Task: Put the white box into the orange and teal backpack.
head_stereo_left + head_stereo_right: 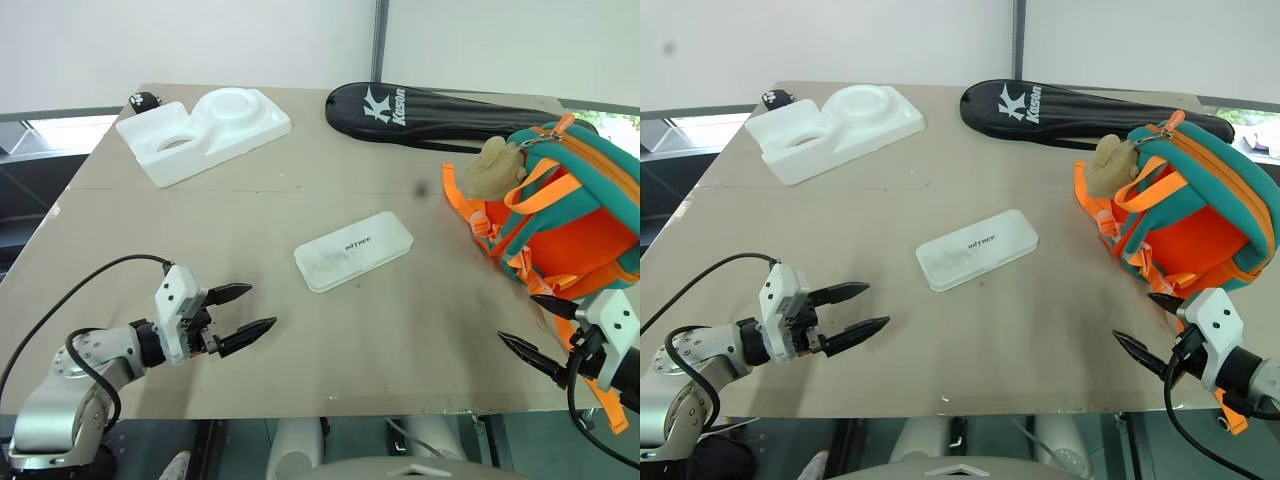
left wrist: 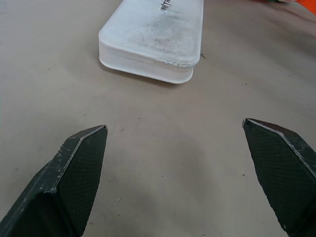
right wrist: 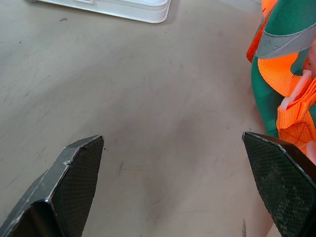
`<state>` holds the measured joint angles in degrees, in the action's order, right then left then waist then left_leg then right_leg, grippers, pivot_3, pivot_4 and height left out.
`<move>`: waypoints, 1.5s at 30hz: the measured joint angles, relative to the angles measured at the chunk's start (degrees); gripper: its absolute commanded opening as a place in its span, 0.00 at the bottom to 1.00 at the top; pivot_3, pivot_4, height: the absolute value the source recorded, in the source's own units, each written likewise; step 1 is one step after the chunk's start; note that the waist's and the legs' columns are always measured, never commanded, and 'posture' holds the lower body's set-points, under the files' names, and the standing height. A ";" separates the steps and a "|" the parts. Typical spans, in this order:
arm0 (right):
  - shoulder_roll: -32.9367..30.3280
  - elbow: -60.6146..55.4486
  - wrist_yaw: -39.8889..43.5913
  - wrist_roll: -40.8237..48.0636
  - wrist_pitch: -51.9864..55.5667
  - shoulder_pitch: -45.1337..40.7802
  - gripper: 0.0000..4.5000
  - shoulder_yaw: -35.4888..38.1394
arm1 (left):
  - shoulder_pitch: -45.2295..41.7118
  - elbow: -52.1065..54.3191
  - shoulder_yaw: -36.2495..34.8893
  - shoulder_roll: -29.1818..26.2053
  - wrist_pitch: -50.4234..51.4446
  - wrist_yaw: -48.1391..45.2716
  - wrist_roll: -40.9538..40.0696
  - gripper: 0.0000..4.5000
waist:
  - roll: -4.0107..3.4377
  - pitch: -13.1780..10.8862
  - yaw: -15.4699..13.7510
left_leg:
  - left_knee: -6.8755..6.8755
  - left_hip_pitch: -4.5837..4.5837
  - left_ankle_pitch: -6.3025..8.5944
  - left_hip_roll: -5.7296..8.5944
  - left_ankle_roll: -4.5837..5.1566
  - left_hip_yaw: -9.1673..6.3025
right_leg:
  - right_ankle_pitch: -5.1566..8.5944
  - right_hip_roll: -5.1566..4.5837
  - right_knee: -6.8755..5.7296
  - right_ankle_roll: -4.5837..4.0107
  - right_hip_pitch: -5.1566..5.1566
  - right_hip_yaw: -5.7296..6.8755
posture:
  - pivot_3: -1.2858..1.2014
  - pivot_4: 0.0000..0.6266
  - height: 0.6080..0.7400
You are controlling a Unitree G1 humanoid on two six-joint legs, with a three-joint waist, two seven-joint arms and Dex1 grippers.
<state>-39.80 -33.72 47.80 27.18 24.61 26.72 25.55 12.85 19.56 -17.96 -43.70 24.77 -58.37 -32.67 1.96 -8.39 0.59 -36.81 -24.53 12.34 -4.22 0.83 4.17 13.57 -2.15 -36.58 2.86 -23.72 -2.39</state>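
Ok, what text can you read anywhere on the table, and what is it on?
"Kason" with a large "K" logo, in white: on the black racket cover.
Small black lettering on the lid of the white box: too small to read for sure.
No readable text on the backpack, the foam block or either gripper.

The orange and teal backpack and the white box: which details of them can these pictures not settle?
- Orange and teal backpack: its far side and its opening face away in both eye views, so whether the zipper is open is hidden.
- White box: its black lettering is too small to read; its contents cannot be told.
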 measured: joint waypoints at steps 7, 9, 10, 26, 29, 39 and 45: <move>1.33 -5.84 -7.23 0.81 7.31 -17.63 0.90 -13.94 | -4.38 4.31 -1.09 4.18 7.38 8.62 -6.90 0.94 | 0.05 0.01 0.31 | -0.05 0.23 -0.01 -0.05 0.01 -0.01 | -0.03 0.00 -0.17 -0.01 0.03 0.04 | 0.52 0.24 1.00; 3.00 -4.73 -9.85 0.36 10.39 -23.41 0.79 -17.72 | -5.03 4.73 -2.01 6.12 9.47 12.50 -8.07 0.85 | 0.10 0.04 0.04 | 0.02 0.23 0.00 -0.02 0.00 0.09 | -0.02 0.01 -0.14 -0.04 0.07 0.06 | 0.52 0.24 1.00; 4.63 -3.24 -11.90 -0.36 12.03 -27.49 0.68 -20.85 | -5.76 5.06 -1.72 7.61 11.02 15.39 -8.46 0.76 | 0.09 0.04 0.05 | 0.02 0.13 -0.01 0.01 0.00 0.11 | -0.02 0.03 -0.13 -0.03 0.04 0.05 | 0.52 0.24 1.00; 21.03 39.86 -32.86 -25.97 6.23 -60.42 0.00 -38.43 | -12.45 8.51 10.07 23.51 21.07 49.06 2.73 0.01 | 0.16 0.09 -0.25 | -0.29 -0.16 -0.02 0.04 0.01 0.05 | -0.18 0.13 -0.20 0.20 0.02 0.10 | 0.52 0.24 1.00; 20.08 43.93 -24.51 -25.88 3.84 -60.02 0.00 -41.38 | -15.66 7.64 12.69 23.71 21.19 49.46 4.54 0.01 | 0.16 0.08 -0.05 | -0.26 -0.12 -0.02 0.01 0.01 -0.03 | -0.19 0.21 -0.25 0.22 0.03 0.15 | 0.52 0.24 1.00; 14.97 27.77 -11.64 -20.12 8.48 -49.45 0.00 -39.95 | -15.73 5.66 13.88 15.26 19.54 41.42 8.34 0.01 | 0.10 0.09 0.15 | -0.11 -0.08 -0.01 -0.01 0.00 -0.03 | -0.17 0.19 -0.24 0.19 -0.01 0.18 | 0.52 0.24 1.00; 13.94 17.71 -13.60 -20.25 13.25 -42.15 0.00 -38.40 | -12.99 5.67 10.39 11.71 20.59 34.00 4.72 0.25 | 0.11 0.10 0.18 | -0.15 -0.05 -0.01 0.00 0.00 0.05 | -0.05 0.12 -0.20 -0.02 0.00 0.14 | 0.52 0.24 1.00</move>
<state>-25.86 -16.02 34.20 6.93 37.86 -15.42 -12.85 -0.13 25.23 -7.57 -31.99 45.36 -24.38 -27.95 2.07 -8.29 0.78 -36.96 -24.58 12.33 -4.22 0.83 4.22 13.52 -2.03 -36.78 2.84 -23.72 -2.25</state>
